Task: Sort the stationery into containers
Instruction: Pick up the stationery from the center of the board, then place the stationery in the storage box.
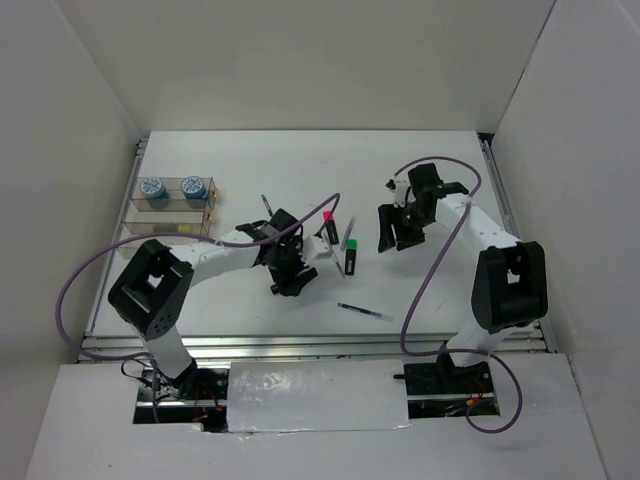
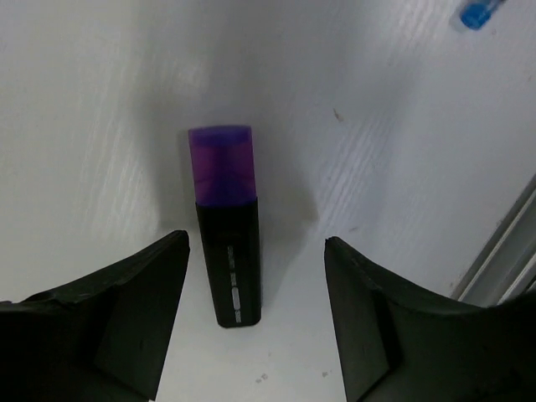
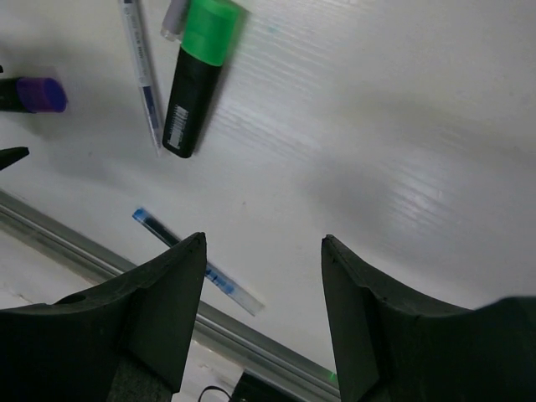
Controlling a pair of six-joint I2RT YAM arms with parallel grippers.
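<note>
A purple-capped black highlighter (image 2: 226,226) lies on the white table between my left gripper's (image 2: 256,244) open fingers, closer to the left finger; nothing grips it. In the top view my left gripper (image 1: 287,272) hangs over it and hides it. A pink-capped highlighter (image 1: 327,228) and a green-capped one (image 1: 349,255) lie just to its right. My right gripper (image 1: 398,232) is open and empty above bare table (image 3: 263,241). The green highlighter (image 3: 194,79) also shows in the right wrist view. The clear organizer box (image 1: 170,210) holds two patterned tubs (image 1: 154,190).
A blue pen (image 1: 365,311) lies near the front edge; it shows by my right gripper's left finger (image 3: 197,264). Another pen (image 3: 142,75) lies beside the green highlighter. A thin pen (image 1: 267,205) lies behind my left gripper. A metal rail (image 1: 300,342) runs along the front.
</note>
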